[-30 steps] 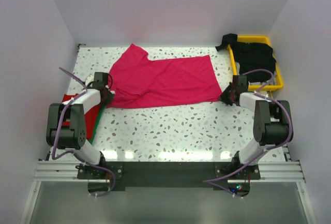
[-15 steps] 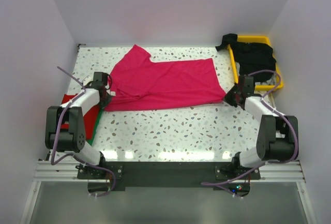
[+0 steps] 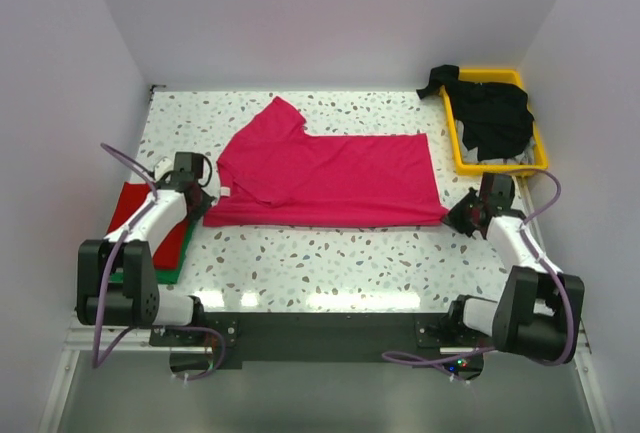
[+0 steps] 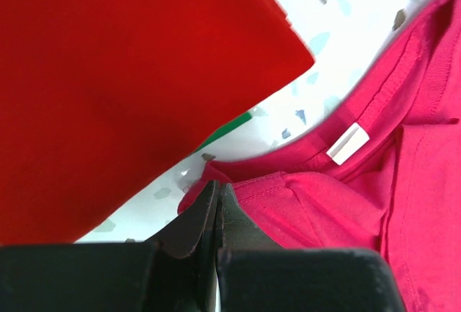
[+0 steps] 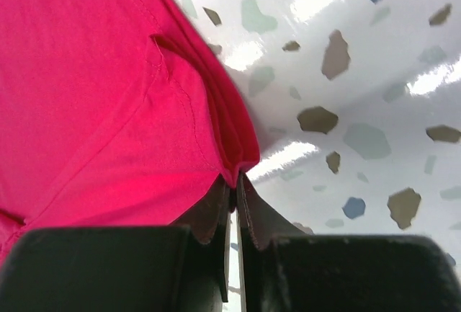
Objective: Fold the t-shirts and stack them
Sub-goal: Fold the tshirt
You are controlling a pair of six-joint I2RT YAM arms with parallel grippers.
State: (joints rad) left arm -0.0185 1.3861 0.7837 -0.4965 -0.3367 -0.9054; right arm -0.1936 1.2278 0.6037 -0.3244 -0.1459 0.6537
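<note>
Pink tee (image 3: 330,178) nearer (in L+R jaws)

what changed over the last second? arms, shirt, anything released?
Both arms pulled back toward their bases, dragging the magenta shirt nearer and stretching it flatter and wider. Right gripper is shut on its near right corner, left gripper stays shut on the edge by the collar. Black shirts, yellow tray, red shirt: unmoved.

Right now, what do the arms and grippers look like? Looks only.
Left arm and right arm: white links, chunky black joint housings, a loose purple cable looping along each. Left gripper and right gripper: matte black, two flat tapered fingers. Bases sit on a black plate.
</note>
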